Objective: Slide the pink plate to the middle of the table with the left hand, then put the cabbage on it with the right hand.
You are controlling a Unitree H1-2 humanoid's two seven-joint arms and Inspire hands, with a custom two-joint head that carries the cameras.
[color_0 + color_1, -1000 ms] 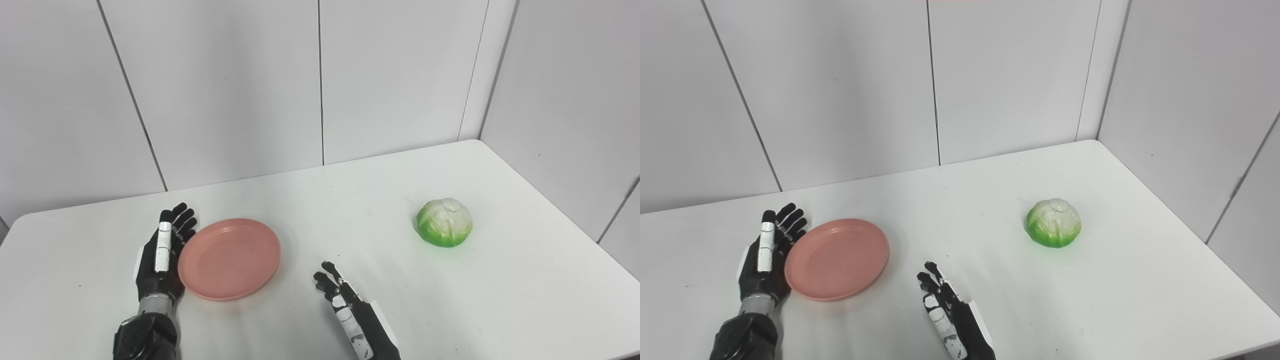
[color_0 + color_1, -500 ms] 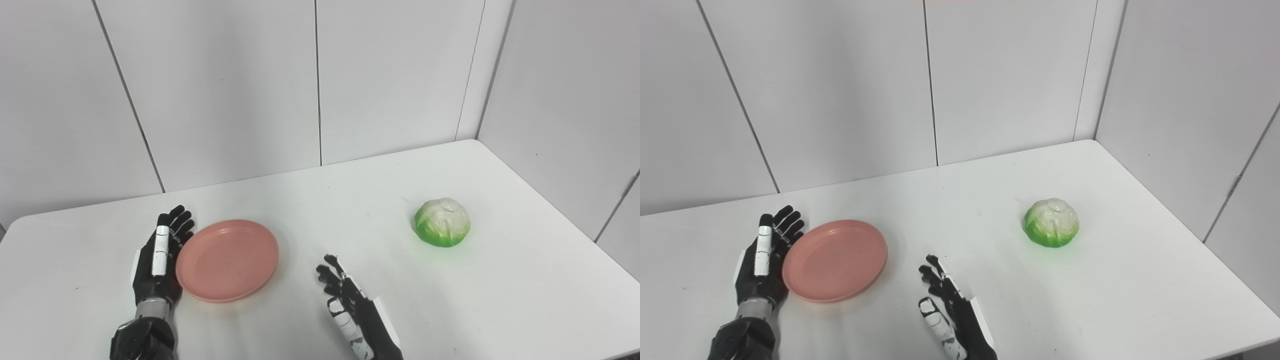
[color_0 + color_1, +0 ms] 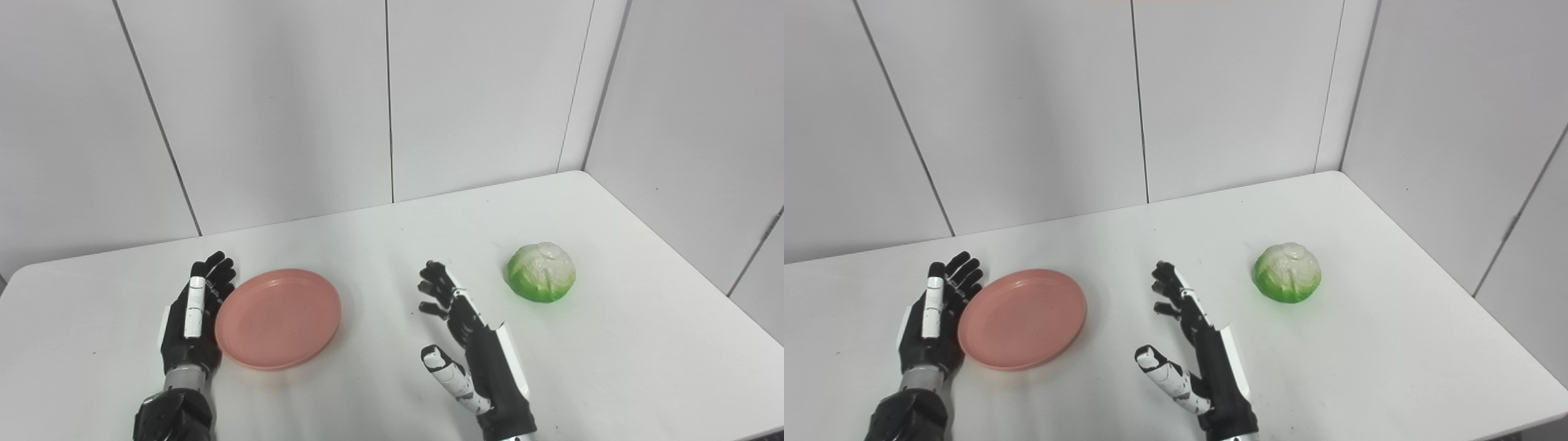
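Resting flat on the white desk (image 3: 392,245), the pink plate (image 3: 278,318) sat left of the middle, empty and upright with its rim facing up. The left hand (image 3: 193,315) lay just beside the plate's left edge, palm toward it, fingers stretched out straight and slightly spread, holding nothing; whether it actually touched the rim could not be told. The right hand (image 3: 471,343) was raised above the desk between the plate and the cabbage (image 3: 541,272), its fingers (image 3: 438,285) apart and pointing away from the robot, thumb (image 3: 450,376) splayed out to the left, empty as well. The cabbage, green with a pale top, stood on the desk toward the right side, well apart from the plate and clear of the right hand's fingertips.
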